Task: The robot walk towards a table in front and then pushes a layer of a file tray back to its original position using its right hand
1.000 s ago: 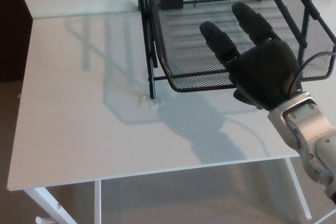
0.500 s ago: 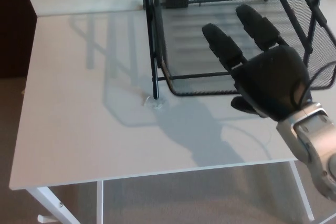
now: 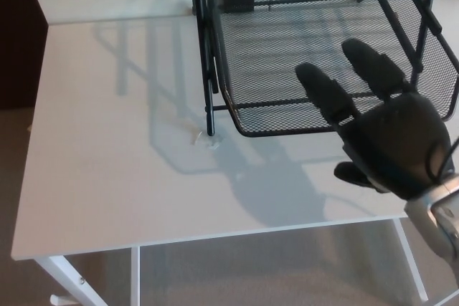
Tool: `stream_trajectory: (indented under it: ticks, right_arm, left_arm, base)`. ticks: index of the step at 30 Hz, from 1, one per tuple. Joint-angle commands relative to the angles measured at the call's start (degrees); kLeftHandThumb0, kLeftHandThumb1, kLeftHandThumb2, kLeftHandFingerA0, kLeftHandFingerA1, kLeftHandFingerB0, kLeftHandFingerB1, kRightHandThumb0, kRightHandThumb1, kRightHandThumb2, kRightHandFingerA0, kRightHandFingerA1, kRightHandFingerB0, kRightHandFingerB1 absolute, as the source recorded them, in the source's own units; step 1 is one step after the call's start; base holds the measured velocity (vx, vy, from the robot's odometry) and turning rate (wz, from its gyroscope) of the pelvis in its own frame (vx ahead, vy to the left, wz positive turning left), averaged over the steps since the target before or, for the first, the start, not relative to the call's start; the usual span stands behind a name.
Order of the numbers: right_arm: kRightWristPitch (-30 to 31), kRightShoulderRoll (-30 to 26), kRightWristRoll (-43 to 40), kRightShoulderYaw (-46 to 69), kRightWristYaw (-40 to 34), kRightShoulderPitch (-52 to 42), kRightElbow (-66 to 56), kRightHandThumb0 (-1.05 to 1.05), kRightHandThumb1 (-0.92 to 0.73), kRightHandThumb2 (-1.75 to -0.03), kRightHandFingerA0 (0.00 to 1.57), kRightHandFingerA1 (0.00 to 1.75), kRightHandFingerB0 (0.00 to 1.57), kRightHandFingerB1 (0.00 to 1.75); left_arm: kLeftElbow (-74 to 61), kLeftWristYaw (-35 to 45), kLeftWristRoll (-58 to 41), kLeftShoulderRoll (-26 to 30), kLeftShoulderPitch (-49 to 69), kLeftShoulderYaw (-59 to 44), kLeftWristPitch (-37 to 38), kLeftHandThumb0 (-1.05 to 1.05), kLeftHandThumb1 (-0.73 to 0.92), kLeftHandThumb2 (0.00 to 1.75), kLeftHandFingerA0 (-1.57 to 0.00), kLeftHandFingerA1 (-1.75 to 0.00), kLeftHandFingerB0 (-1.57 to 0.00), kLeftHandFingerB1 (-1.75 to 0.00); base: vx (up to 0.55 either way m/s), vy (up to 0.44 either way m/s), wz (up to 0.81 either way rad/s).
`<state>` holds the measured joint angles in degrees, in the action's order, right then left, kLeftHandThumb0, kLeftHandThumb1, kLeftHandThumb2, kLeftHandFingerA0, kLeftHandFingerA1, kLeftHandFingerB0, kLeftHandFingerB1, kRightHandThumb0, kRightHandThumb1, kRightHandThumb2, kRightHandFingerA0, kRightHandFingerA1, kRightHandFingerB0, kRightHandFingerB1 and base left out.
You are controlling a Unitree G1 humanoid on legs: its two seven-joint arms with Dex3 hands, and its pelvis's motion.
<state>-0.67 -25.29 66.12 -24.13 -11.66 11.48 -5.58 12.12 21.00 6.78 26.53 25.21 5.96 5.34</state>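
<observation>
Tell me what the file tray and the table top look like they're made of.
The file tray looks like black-coated metal: fine wire mesh you can see through, edged with thin rods. The table top seems a white laminate or painted board with a smooth, slightly glossy finish, since it shows soft reflections and shadows. The exact core cannot be told.

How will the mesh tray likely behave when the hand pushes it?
The tray is open wire mesh, so probably light and fairly stiff. Its front rim sticks out past the frame post, so it should slide back rather than tip.
</observation>
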Motion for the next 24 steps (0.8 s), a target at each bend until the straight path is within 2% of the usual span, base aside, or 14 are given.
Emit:
stream_trajectory:
  ticks: [1, 6, 10, 11, 12, 16, 17, 18, 20, 24]
  right_arm:
    - [-1.08, -2.27, -0.52, 1.21, 1.02, -2.93, -2.90, -0.73, -0.43, -0.84, 0.00, 0.11, 0.01, 0.15]
    - [-4.57, -5.27, -4.74, 4.48, 0.95, -12.68, -14.29, -0.79, -0.48, -0.83, 0.00, 0.00, 0.00, 0.05]
    - [-9.33, -8.32, -7.14, 9.58, -2.32, -26.54, -28.69, -0.81, -0.50, -0.82, 0.00, 0.00, 0.00, 0.00]
    - [-11.75, -9.23, -7.51, 12.48, -5.74, -33.55, -33.46, -0.82, -0.51, -0.83, 0.00, 0.00, 0.00, 0.00]
    - [-12.36, -9.36, -7.53, 13.25, -6.59, -35.25, -34.52, -0.82, -0.51, -0.83, 0.00, 0.00, 0.00, 0.00]
    - [-19.27, -8.51, -8.29, 22.05, -16.74, -53.45, -41.43, -0.88, -0.60, -0.90, 0.00, 0.02, 0.00, 0.00]
    - [-20.27, -8.17, -8.62, 23.13, -17.84, -55.39, -41.99, -0.88, -0.60, -0.90, 0.00, 0.02, 0.00, 0.00]
    - [-23.03, -6.61, -10.71, 23.73, -21.94, -57.75, -41.02, -0.87, -0.57, -0.88, 0.00, 0.00, 0.03, 0.05]
    - [-27.45, -5.40, -11.64, 24.36, -28.41, -60.67, -37.74, -0.84, -0.53, -0.85, 0.00, 0.00, 0.01, 0.05]
    - [-32.30, -2.98, -16.66, 24.54, -32.25, -66.66, -28.57, -0.82, -0.53, -0.84, 0.00, 0.00, 0.03, 0.05]
  left_arm:
    - [0.63, 0.73, 0.29, 0.74, 0.18, -0.05, 1.13, -0.27, 0.69, 0.60, -0.59, -0.44, -0.68, -0.45]
    - [1.19, 0.49, 0.92, 0.93, 0.05, 0.23, 1.87, -0.29, 0.68, 0.61, -0.58, -0.44, -0.69, -0.46]
    - [0.81, 0.78, 0.14, 1.21, 1.02, -0.44, 1.42, -0.28, 0.70, 0.61, -0.57, -0.43, -0.66, -0.44]
    - [0.58, 0.53, 0.51, 1.44, 1.58, -0.42, 1.46, -0.28, 0.70, 0.61, -0.57, -0.43, -0.64, -0.44]
    - [0.53, 0.45, 0.64, 1.50, 1.69, -0.41, 1.48, -0.28, 0.70, 0.61, -0.57, -0.43, -0.64, -0.44]
    - [1.47, -0.10, 0.75, 0.98, 2.24, -0.29, 1.31, -0.27, 0.70, 0.61, -0.56, -0.42, -0.61, -0.43]
    - [1.53, -0.17, 0.78, 0.89, 2.21, -0.28, 0.99, -0.27, 0.70, 0.61, -0.56, -0.42, -0.61, -0.43]
    - [1.56, -0.14, 0.61, 0.76, 2.31, -0.34, 0.58, -0.26, 0.70, 0.61, -0.56, -0.42, -0.61, -0.43]
    - [1.89, -0.57, 0.68, 0.44, 2.34, -0.38, 0.56, -0.26, 0.70, 0.61, -0.57, -0.43, -0.61, -0.43]
    - [2.26, -0.60, 0.78, 0.59, 2.61, -0.43, 1.26, -0.26, 0.70, 0.61, -0.56, -0.42, -0.59, -0.43]
  base:
    - [0.00, 0.000, 0.00]
    - [0.00, 0.000, 0.00]
    - [0.00, 0.000, 0.00]
    - [0.00, 0.000, 0.00]
    - [0.00, 0.000, 0.00]
    - [0.00, 0.000, 0.00]
    - [0.00, 0.000, 0.00]
    - [0.00, 0.000, 0.00]
    - [0.00, 0.000, 0.00]
    - [0.00, 0.000, 0.00]
